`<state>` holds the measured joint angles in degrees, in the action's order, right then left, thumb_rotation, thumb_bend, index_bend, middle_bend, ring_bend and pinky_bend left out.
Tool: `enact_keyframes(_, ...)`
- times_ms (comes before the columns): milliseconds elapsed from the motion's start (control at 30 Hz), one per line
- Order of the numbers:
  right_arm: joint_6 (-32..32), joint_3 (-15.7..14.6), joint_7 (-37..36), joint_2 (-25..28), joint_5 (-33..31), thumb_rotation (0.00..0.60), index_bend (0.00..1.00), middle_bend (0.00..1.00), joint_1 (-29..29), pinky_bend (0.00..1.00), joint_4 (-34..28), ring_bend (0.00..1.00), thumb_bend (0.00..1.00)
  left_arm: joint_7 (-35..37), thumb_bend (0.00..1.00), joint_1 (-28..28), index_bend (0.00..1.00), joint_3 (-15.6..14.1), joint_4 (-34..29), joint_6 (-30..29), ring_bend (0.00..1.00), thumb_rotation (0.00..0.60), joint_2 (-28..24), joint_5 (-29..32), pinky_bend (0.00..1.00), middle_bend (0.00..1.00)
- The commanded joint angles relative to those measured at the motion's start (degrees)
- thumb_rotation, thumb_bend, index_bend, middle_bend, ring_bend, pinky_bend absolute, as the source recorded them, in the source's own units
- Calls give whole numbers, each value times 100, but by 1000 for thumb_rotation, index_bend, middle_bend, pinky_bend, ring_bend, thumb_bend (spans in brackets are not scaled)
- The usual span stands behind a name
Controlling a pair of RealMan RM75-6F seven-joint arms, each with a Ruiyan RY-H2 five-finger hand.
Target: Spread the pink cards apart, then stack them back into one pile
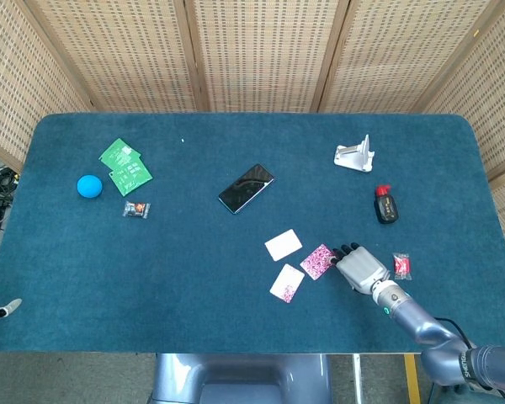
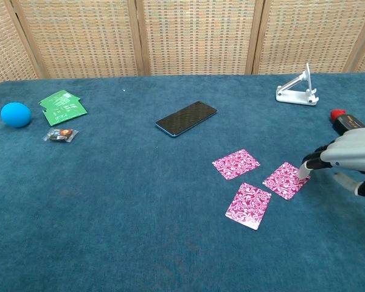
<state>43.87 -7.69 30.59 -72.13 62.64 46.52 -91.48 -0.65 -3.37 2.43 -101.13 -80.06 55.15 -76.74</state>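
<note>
From the head view, the blue desk [image 1: 194,269] carries three pink cards lying apart near its front right. The first card [image 1: 284,245] looks almost white here, its pattern washed out; the second card [image 1: 287,283] is half pale, and only the third card [image 1: 318,261] reads clearly pink. The right robot hand [image 1: 360,268] lies just beside that third card with its dark fingertips [image 1: 345,250] at the card's right edge; from above I cannot tell whether they press on it. Its arm runs off the bottom right corner. The left robot hand is mostly out of sight; only its dark, white-tipped fingers poke in at the left edge. A red wrapper lies to the right of the right hand; further back are a phone [image 1: 246,188], a white stand [image 1: 355,156], a small bottle [image 1: 385,204], green packets [image 1: 124,166], a blue ball [image 1: 88,186] and a small candy [image 1: 135,209].

The chest view shows all three cards fully pink and patterned. The right robot hand [image 2: 348,159] is cut off at the frame's right edge; one fingertip [image 2: 305,171] touches the third card's [image 2: 285,180] right corner while the others curl below, holding nothing. The red wrapper does not appear here, and the bottle [image 2: 345,120] is half hidden behind the hand.
</note>
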Motion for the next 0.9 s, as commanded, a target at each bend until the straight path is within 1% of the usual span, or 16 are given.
enact_keyframes(33,122,74,-80,61,93,600,182,184,-43,235,-65,168,1000,0,0,4,0,0,-6,-14,0,600,-1,-9,0,0)
enact_keyframes(100,252,172,-220,99,242,600,161,165,-79,223,-108,167,998,7,0,8,0,1,-9,-20,0,600,-4,-11,0,0)
enact_keyframes(133,384,293,-378,131,367,600,154,156,-100,215,-143,167,977,5,0,6,0,2,-9,-17,0,600,-3,-8,0,0)
enact_keyframes(167,443,365,-493,149,447,600,145,136,-110,199,-155,163,877,8,0,5,0,2,-12,-13,0,600,-4,-8,0,0)
enact_keyframes(200,491,435,-606,160,517,600,140,112,-117,184,-154,158,704,10,0,4,0,0,-12,-11,0,600,-4,-12,0,0)
enact_keyframes(233,556,550,-775,164,592,600,138,94,-119,176,-141,154,564,9,0,3,0,-3,-8,-8,0,600,-4,-18,0,0)
enact_keyframes(267,581,632,-893,157,635,600,138,66,-110,168,-118,147,349,7,0,1,0,-5,-7,-6,0,600,-2,-21,0,0)
enact_keyframes(300,575,690,-994,149,668,600,141,39,-99,164,-90,141,185,4,0,-2,0,-5,-8,-4,0,600,-2,-25,0,0)
enact_keyframes(367,543,845,-1195,111,662,600,157,7,-55,159,-36,134,29,-3,0,-5,0,-7,-4,2,0,600,0,-28,0,0)
enact_keyframes(400,495,918,-1276,84,631,600,171,0,-20,158,-6,132,2,-9,0,-8,0,-9,-3,10,0,600,2,-27,0,0)
enact_keyframes(500,330,1142,-1421,-83,497,600,207,0,125,158,145,130,0,-24,0,-24,0,0,5,38,0,600,6,0,0,0)
enact_keyframes(567,195,1284,-1375,-311,305,600,219,0,264,158,307,130,0,-24,0,-36,0,12,14,64,0,600,10,39,0,0)
enact_keyframes(700,81,1405,-1166,-721,78,600,226,0,453,158,596,130,0,-21,0,-52,0,22,34,100,0,600,15,79,0,0)
enact_keyframes(900,-100,1447,-885,-1218,-256,600,252,0,661,158,1056,129,10,-13,0,-80,0,45,53,167,0,600,17,166,0,0)
